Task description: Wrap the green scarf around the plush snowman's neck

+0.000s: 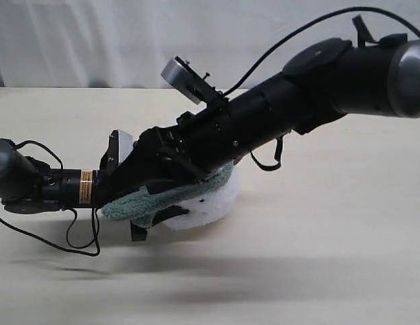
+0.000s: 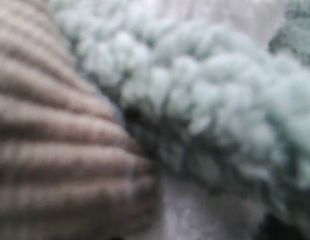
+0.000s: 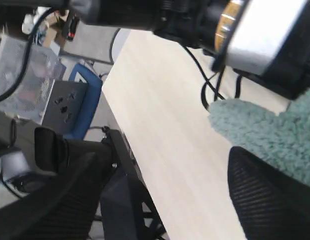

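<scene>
The plush snowman [image 1: 213, 202] lies on the table, mostly hidden under both arms; its neck is out of sight. The green scarf [image 1: 159, 200] is draped over it, one end hanging to the left. My right gripper [image 3: 164, 200] is open, with bare table between its black fingers [image 3: 267, 200] and the scarf's end [image 3: 264, 132] beside one of them. The left wrist view is a blurred close-up of scarf fleece [image 2: 219, 95], a brown ribbed surface [image 2: 55, 150] and white plush [image 2: 204, 215]. The left gripper's fingers do not show there.
The right arm [image 1: 277, 112] reaches from the upper right across the snowman. The left arm [image 1: 54, 186] comes in from the left, with cables [image 1: 81, 237] looping on the table [image 1: 331, 237]. Beyond the table's edge [image 3: 125, 130] stand a frame and boxes.
</scene>
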